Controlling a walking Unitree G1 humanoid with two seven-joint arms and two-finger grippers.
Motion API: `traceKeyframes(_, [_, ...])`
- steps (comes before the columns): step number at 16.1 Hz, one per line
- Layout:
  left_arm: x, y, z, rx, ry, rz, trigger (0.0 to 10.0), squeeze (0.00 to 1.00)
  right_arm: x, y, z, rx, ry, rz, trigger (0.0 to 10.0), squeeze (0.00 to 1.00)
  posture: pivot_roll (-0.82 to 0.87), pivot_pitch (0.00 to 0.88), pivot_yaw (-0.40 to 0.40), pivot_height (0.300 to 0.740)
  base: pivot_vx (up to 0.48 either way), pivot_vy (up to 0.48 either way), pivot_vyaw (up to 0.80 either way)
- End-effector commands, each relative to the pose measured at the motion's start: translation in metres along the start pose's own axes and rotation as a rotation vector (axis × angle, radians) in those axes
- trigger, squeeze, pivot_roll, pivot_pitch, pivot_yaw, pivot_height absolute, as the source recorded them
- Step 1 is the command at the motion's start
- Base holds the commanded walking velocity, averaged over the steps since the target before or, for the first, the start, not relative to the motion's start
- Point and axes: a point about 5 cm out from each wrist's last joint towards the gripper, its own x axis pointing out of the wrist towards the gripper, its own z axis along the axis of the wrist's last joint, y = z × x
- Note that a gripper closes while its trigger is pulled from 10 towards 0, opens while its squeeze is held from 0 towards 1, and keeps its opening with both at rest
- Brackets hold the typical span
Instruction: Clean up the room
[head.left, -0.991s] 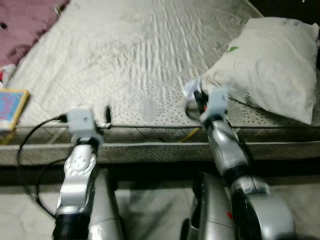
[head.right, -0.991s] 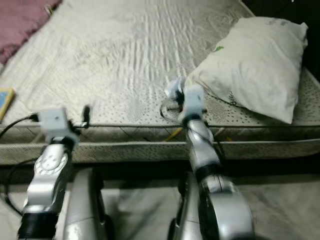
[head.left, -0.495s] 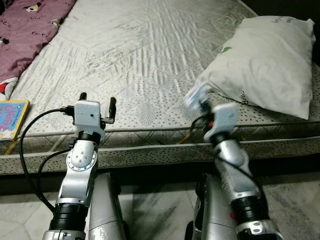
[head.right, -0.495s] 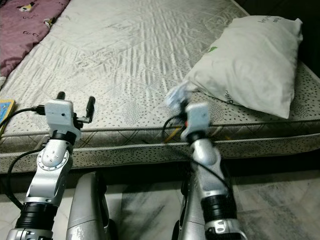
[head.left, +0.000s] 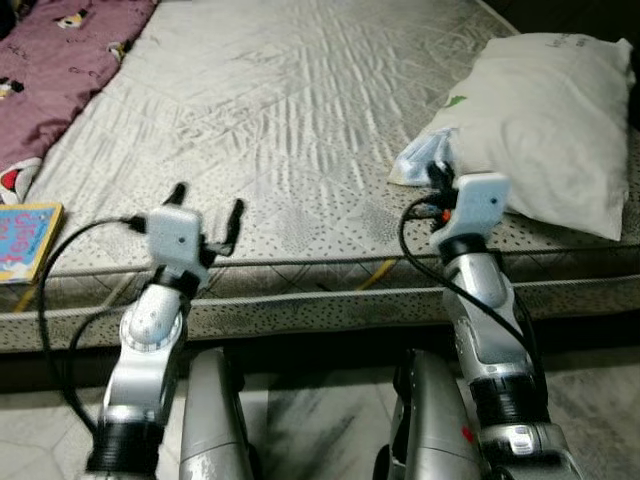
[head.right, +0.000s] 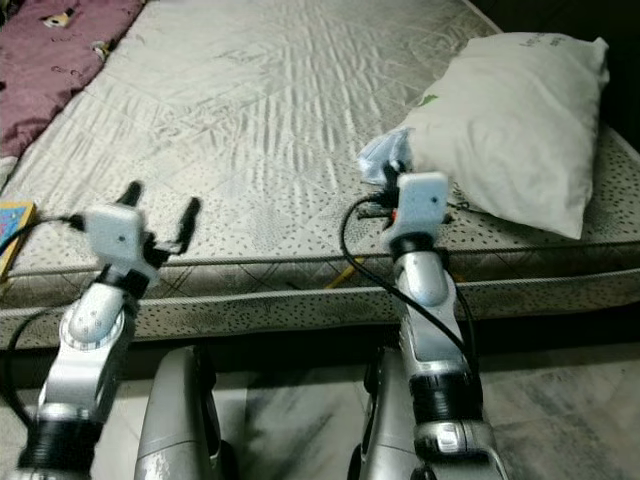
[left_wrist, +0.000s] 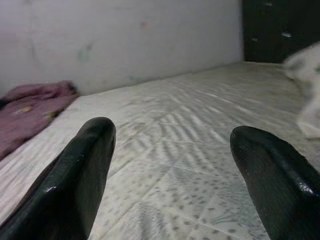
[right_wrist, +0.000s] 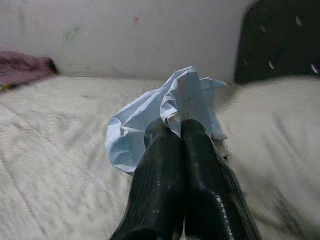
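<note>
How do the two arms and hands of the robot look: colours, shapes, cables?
Both arms are silver metal with rounded joint segments and black bands lower down. Each wrist carries a pale grey, box-shaped camera block. The left hand has two long black fingers with rounded tips. The right hand has the same black fingers, finely ribbed. Black cables loop from each wrist block along the arm; the right wrist shows a small red-orange mark.

Two silver arms with white wrist boxes, looping black cables, and long ribbed black fingers (right_wrist: 170, 190).

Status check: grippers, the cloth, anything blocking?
Right gripper shut on light blue cloth, beside pillow. Left gripper open over mattress edge, holding nothing. Nothing blocking.
</note>
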Motion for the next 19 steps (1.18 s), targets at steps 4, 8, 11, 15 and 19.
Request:
traceKeyframes(4, [-0.031, 0.021, 0.001, 0.006, 0.026, 0.161, 10.0, 0.00, -0.024, 0.006, -0.005, 0.020, 0.011, 0.063, 10.0, 0.00, 0.05, 0.000, -0.018, 0.483, 0.000, 0.000, 0.00])
traceKeyframes(8, [-0.054, 0.020, -0.006, 0.034, 0.094, 0.158, 10.0, 0.00, -0.040, 0.000, -0.006, 0.002, 0.070, 0.068, 10.0, 0.00, 0.04, 0.000, -0.017, 0.483, 0.000, 0.000, 0.00])
traceKeyframes(11, [-0.050, 0.011, 0.000, 0.010, 0.091, 0.144, 10.0, 0.00, -0.036, 0.010, 0.001, 0.024, 0.074, 0.062, 10.0, 0.00, 0.04, 0.000, -0.020, 0.483, 0.000, 0.000, 0.00])
traceKeyframes(15, [-0.059, 0.010, -0.001, -0.008, 0.127, 0.155, 10.0, 0.00, -0.033, 0.007, 0.006, 0.063, 0.080, 0.022, 10.0, 0.00, 0.06, 0.000, -0.032, 0.514, 0.000, 0.000, 0.00])
traceKeyframes(19, [-0.059, 0.009, 0.000, -0.006, 0.137, 0.149, 10.0, 0.00, -0.034, 0.008, 0.008, 0.054, 0.081, 0.021, 10.0, 0.00, 0.06, 0.000, -0.035, 0.552, 0.000, 0.000, 0.00])
